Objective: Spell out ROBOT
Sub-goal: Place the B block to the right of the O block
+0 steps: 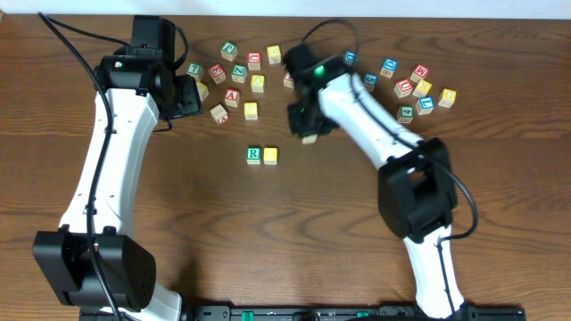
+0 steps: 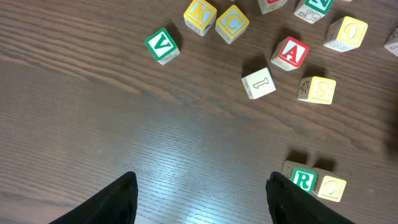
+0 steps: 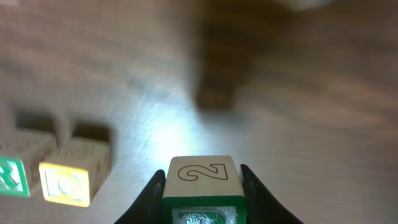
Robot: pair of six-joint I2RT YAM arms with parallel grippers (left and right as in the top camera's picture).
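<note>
Mid-table, a green-lettered R cube point(image 1: 252, 155) and a yellow O cube point(image 1: 270, 156) stand side by side, with a small gap between them. They also show in the left wrist view as the R cube point(image 2: 303, 180) and the O cube point(image 2: 331, 188). My right gripper point(image 1: 308, 132) hovers just right of and behind them, shut on a wooden cube point(image 3: 202, 177). That cube shows a red-outlined 2 on one face and a green face whose letter I cannot read. My left gripper point(image 2: 202, 199) is open over bare wood, left of the pair. Another yellow O cube point(image 2: 347, 32) lies loose.
Loose cubes lie along the back: a left cluster point(image 1: 236, 73) with a green V point(image 2: 161, 45), a red A point(image 2: 291, 53), yellow K point(image 2: 199, 14) and C point(image 2: 231, 23), and a right cluster point(image 1: 415, 89). The left arm's wrist point(image 1: 147, 76) hangs beside the left cluster.
</note>
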